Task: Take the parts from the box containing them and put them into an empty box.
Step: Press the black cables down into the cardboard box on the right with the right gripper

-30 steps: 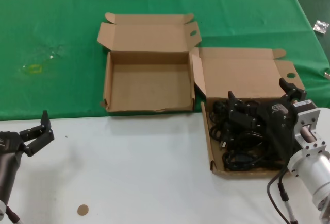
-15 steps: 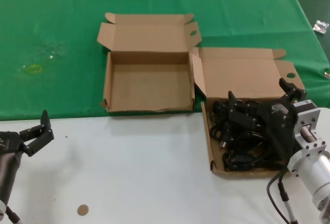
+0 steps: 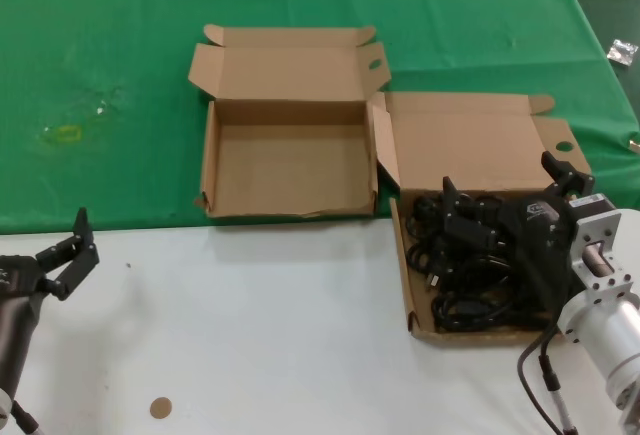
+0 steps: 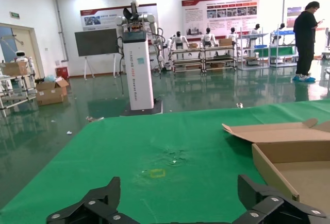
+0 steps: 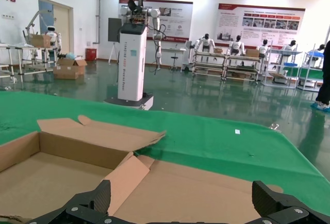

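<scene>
The empty box (image 3: 285,165) lies open in the middle of the green cloth, its lid folded back. To its right, the box containing them (image 3: 470,140) holds a tangle of black cable parts (image 3: 455,300). My right gripper (image 3: 500,180) hovers over those parts, open and holding nothing. In the right wrist view its jaws (image 5: 180,193) stand wide apart before the folded-back lid (image 5: 206,183), with the empty box (image 5: 31,177) beyond. My left gripper (image 3: 65,250) is starting to close over the white table at the near left. The left wrist view shows it (image 4: 178,188) facing green cloth.
A small brown disc (image 3: 160,408) lies on the white table (image 3: 270,325) near the front. A yellowish mark (image 3: 65,133) sits on the green cloth (image 3: 120,35) at the left. A small clear bag (image 3: 622,52) lies at the far right edge.
My left gripper has begun to close. The right gripper and both boxes have not moved.
</scene>
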Motion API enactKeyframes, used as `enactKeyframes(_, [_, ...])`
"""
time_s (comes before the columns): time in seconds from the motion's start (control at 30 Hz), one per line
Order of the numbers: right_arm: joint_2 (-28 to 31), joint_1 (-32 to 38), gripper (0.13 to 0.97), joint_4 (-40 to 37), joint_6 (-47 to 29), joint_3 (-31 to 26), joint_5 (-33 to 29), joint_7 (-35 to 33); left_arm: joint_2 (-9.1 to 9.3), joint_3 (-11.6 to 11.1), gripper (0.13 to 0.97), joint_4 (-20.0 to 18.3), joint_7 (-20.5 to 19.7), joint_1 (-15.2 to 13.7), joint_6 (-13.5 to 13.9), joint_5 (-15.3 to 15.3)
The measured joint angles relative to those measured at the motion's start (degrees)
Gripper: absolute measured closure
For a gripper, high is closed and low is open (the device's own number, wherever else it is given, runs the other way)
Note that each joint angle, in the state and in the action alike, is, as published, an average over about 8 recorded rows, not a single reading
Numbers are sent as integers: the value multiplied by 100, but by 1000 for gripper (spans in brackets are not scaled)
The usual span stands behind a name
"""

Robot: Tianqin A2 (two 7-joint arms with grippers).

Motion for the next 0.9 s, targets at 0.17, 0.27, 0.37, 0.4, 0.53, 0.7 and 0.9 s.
enactKeyframes(0.17, [-13,2,129,-3,-6,18,-7,-12,0,0,336,0,0,0,0,0])
enactKeyframes(0.27, [-42,7,129,-13,-19,56,-19,-37,0,0,399,0,0,0,0,0])
enactKeyframes(0.37, [-83,14,129,-28,-40,107,-32,-72,0,0,420,0,0,0,0,0])
enactKeyframes(0.4, [-96,17,129,-34,-47,121,-35,-81,0,0,420,0,0,0,0,0])
enactKeyframes(0.53, [-136,26,129,-55,-67,147,-39,-108,0,0,504,0,0,0,0,1])
enactKeyframes(0.7, [0,24,129,-33,31,-4,43,-45,0,0,644,0,0,0,0,1])
enactKeyframes(0.9, [661,2,129,115,355,-470,453,81,0,0,751,0,0,0,0,1])
